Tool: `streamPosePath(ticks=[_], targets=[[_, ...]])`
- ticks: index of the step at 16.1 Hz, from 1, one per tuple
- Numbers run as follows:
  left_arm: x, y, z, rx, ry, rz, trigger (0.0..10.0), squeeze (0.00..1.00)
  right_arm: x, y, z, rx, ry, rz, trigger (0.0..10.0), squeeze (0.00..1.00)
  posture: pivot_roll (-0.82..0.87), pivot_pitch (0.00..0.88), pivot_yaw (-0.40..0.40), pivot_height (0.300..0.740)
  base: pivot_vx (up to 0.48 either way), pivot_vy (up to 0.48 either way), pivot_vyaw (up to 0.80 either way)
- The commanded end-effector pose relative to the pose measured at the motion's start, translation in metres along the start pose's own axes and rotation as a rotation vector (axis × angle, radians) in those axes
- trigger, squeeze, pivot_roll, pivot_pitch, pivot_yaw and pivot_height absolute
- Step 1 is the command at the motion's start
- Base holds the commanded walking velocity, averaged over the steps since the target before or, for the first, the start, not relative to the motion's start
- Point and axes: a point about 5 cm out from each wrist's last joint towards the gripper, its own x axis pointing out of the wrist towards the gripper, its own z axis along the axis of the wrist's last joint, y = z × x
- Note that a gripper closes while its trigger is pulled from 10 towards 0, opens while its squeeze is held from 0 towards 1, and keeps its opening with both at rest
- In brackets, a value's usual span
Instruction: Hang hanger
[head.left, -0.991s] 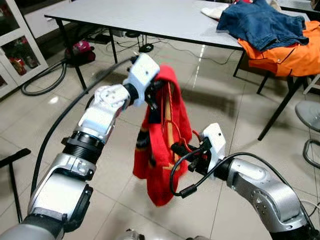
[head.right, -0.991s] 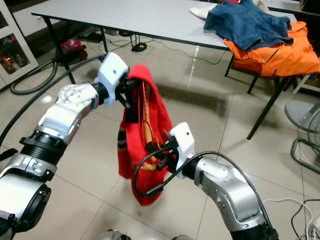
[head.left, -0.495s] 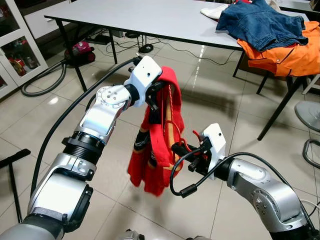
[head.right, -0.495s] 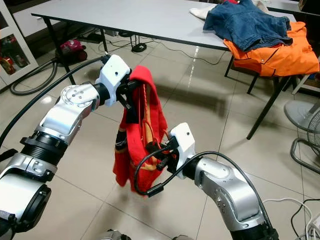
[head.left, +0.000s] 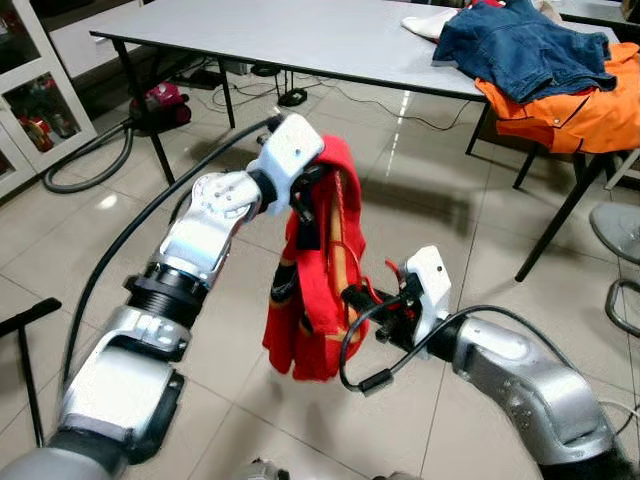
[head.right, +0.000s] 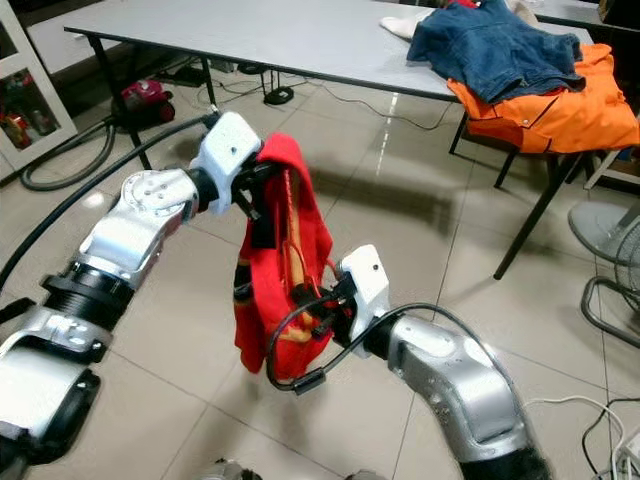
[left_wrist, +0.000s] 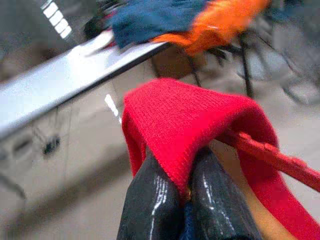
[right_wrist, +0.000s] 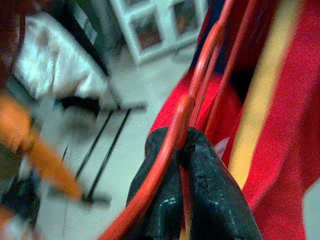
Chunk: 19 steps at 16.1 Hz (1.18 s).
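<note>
My left gripper (head.left: 305, 195) dipped back a touch after rising. The red garment (head.left: 318, 270) hanging from it swung; its bottom hem sits higher and bunched toward 7 o'clock now, closer to my right gripper (head.left: 352, 297).

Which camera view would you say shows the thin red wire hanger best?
The right wrist view: the thin red wire hanger runs up from the right end effector. In the eye views, the red garment mostly hides it.

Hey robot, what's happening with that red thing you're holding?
Left gripper pinching red garment at its top. Right gripper shut on red hanger inside it. Table ahead; no rail in sight.
</note>
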Motion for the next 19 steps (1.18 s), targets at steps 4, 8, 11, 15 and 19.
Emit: streamPosePath(ticks=[4,8,11,15,19], targets=[[-0.013,-0.007,-0.05,-0.309,0.027,0.187,10.0,0.0,0.001,-0.012,0.015,-0.096,-0.156,-0.192,0.0,0.0,-0.05,0.005,0.022,0.74,0.0,0.0,0.0],[-0.014,-0.025,-0.065,-0.382,0.007,0.264,10.0,0.0,0.003,-0.023,0.011,-0.147,-0.192,-0.299,0.0,0.0,-0.04,0.0,0.017,0.74,0.0,0.0,0.0],[-0.013,-0.038,-0.066,-0.42,0.011,0.319,10.0,0.0,0.006,-0.022,-0.002,-0.165,-0.131,-0.262,0.0,0.0,-0.04,0.0,0.012,0.74,0.0,0.0,0.0],[-0.011,-0.045,-0.052,-0.341,-0.01,0.323,10.0,0.0,0.007,-0.025,-0.006,-0.168,-0.111,-0.252,0.0,0.0,-0.04,0.0,0.014,0.74,0.0,0.0,0.0],[-0.009,-0.031,-0.033,-0.295,-0.047,0.39,10.0,0.0,0.001,-0.021,-0.02,-0.192,0.029,-0.153,0.0,0.0,-0.05,0.0,0.014,0.74,0.0,0.0,0.0]])
